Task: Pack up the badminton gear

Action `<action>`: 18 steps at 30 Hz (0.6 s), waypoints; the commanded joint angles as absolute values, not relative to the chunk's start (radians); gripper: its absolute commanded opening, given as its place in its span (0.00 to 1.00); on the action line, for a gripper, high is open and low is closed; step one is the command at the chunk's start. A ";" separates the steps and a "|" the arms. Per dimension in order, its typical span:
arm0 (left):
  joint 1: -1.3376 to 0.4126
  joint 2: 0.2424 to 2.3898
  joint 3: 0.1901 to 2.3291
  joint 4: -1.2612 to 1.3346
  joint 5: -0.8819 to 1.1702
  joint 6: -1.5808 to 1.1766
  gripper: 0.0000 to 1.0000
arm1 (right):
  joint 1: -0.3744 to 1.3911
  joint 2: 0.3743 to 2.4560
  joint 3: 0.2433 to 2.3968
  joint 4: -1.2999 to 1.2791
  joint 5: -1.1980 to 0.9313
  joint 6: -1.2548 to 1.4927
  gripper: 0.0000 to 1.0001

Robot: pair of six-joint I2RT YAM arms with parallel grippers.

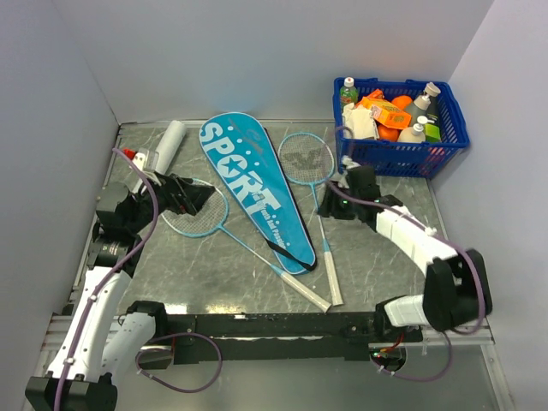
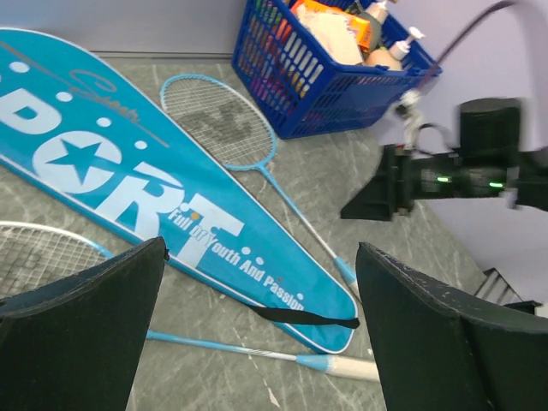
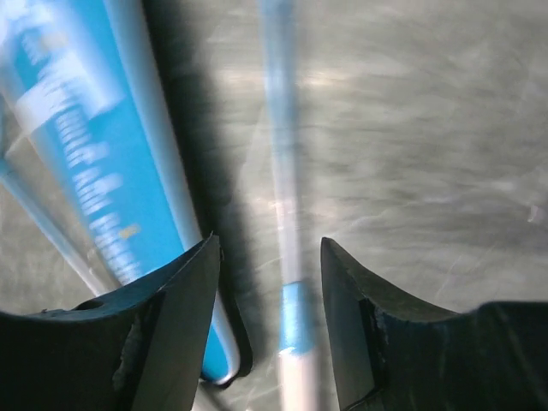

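Observation:
The teal bag [image 1: 257, 193] lettered SPORT lies flat in the middle of the table. One light-blue racket [image 1: 195, 208] lies to its left, its shaft passing beside the bag's narrow end to a white handle [image 1: 306, 293]. The other racket [image 1: 306, 156] lies to the bag's right, handle [image 1: 332, 278] toward me. My left gripper [image 1: 193, 195] hovers open over the left racket's head, nothing between its fingers [image 2: 103, 317]. My right gripper [image 3: 270, 257] is open low over the right racket's shaft [image 3: 278, 128], which runs between the fingers untouched, the bag's edge [image 3: 86, 128] just left.
A blue plastic basket [image 1: 445, 141] of bottles and packets stands at the back right corner. A white tube [image 1: 169, 141] lies at the back left. Walls close in on three sides.

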State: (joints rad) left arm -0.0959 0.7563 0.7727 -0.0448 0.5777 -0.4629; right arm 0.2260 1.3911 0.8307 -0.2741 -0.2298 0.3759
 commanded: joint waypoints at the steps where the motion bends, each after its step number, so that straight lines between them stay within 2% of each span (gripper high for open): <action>1: -0.101 0.742 0.811 -0.074 0.525 -0.433 0.96 | 0.446 1.252 0.968 -0.345 -0.106 0.235 0.59; 9: -0.100 0.747 0.821 -0.121 0.362 -0.469 0.96 | 0.733 1.336 1.025 -0.328 -0.224 0.129 0.61; 18: -0.097 0.733 0.816 -0.199 0.180 -0.462 0.96 | 0.865 1.669 1.183 -0.327 -0.187 0.054 0.63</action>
State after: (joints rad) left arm -0.0986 0.7609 0.7933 -0.1837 0.2749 -0.4576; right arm 0.8249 1.5772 1.0805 -0.3275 -0.2058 0.1123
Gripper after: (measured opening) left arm 0.967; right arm 0.627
